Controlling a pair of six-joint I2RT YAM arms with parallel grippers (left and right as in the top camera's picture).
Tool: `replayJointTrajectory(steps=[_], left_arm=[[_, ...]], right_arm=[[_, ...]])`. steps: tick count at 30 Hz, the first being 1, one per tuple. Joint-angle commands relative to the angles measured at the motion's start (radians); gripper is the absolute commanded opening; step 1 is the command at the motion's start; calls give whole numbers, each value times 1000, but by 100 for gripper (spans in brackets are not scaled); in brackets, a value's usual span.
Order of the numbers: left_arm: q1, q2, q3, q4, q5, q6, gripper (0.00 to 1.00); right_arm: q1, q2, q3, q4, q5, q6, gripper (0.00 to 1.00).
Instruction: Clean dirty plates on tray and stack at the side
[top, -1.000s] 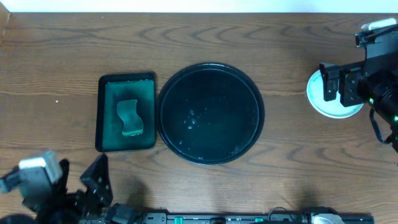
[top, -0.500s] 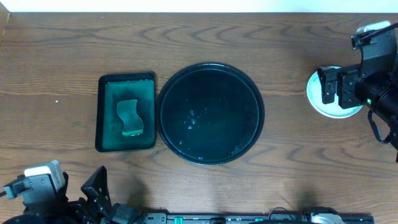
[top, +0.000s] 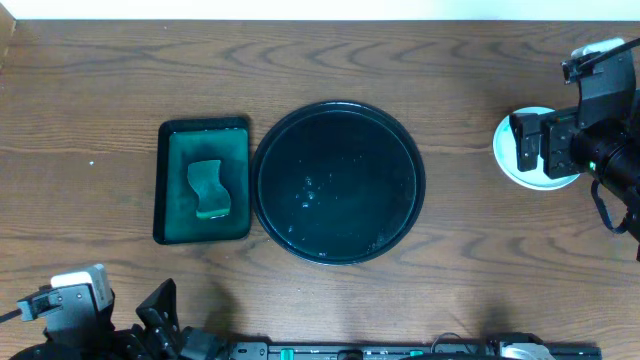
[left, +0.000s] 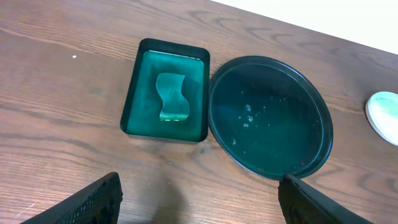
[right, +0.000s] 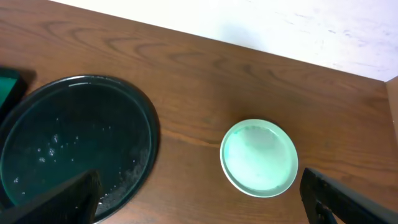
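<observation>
Right pincer is seen spread apart, empty, high over the plates (probably stacked), well right of the tray; left arm's farther.

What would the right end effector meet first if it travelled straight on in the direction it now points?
Most likely the pale mint plate on the wooden tabletop. The plate lies ahead, between the fingers of the open right end effector. Depth is unclear, so it might instead land on bare wood just beside the plate.

Wood-grain table bears a green rectangular tray, round black tray, apparently stacked plates
</observation>
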Motion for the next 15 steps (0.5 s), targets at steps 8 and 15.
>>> replayJointTrajectory(steps=[8, 15], left_arm=[[-6, 3, -1, -3, 5, -2, 81], [-6, 3, -1, -3, 5, -2, 81]], right_arm=[[13, 2, 10, -3, -2, -14, 99], [13, 2, 10, -15, -17, -11, 99]])
